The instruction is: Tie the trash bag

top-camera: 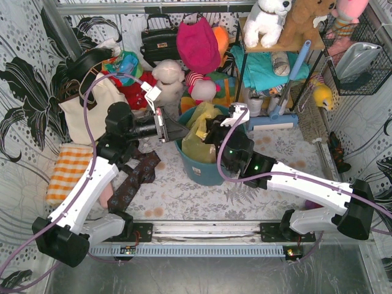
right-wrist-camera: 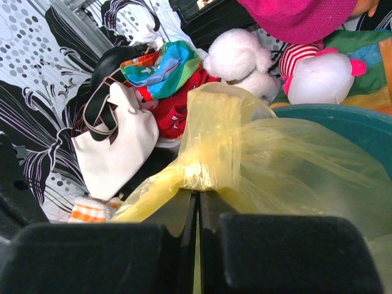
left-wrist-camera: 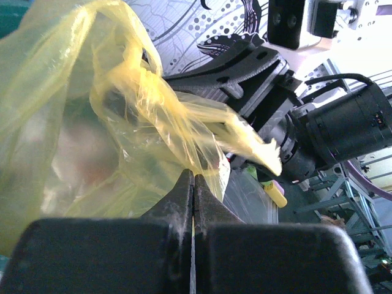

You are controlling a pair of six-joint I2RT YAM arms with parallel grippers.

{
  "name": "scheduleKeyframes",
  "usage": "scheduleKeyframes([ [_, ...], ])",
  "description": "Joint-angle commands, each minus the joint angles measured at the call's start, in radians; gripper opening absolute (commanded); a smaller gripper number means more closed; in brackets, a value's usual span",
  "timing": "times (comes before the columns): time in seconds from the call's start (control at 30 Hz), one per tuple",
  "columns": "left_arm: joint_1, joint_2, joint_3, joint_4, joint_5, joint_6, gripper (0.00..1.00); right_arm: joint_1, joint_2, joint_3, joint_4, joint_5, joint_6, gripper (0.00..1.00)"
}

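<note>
Translucent yellow trash bag [top-camera: 197,136], untied
Stands crumpled inside teal bin [top-camera: 207,173], top gathered into twisted strands drawn left and right.

One trash bag [top-camera: 197,130], one teal bin [top-camera: 201,172].

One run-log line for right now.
left end effector: shut on trash bag | right end effector: shut on trash bag | trash bag: in teal bin

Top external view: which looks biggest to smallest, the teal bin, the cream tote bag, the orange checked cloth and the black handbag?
1. Teal bin and cream tote bag: about alike, and the bin is partly hidden.
2. Orange checked cloth.
3. Black handbag.
</note>
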Motion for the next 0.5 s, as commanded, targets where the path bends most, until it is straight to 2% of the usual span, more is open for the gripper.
scheduleKeyframes([
  [0.0,-0.020,-0.037,-0.018,-0.030,0.002,0.015,0.00,-0.013,-0.029,-0.014,0.078,-0.019,-0.050,0.00],
  [0.27,-0.028,-0.045,-0.031,-0.044,-0.076,0.023,0.00,-0.016,-0.094,0.015,-0.083,-0.021,-0.031,0.00],
  [0.47,-0.028,-0.013,-0.011,-0.032,-0.089,0.031,0.00,-0.017,-0.117,0.030,-0.188,-0.116,0.016,0.00],
])
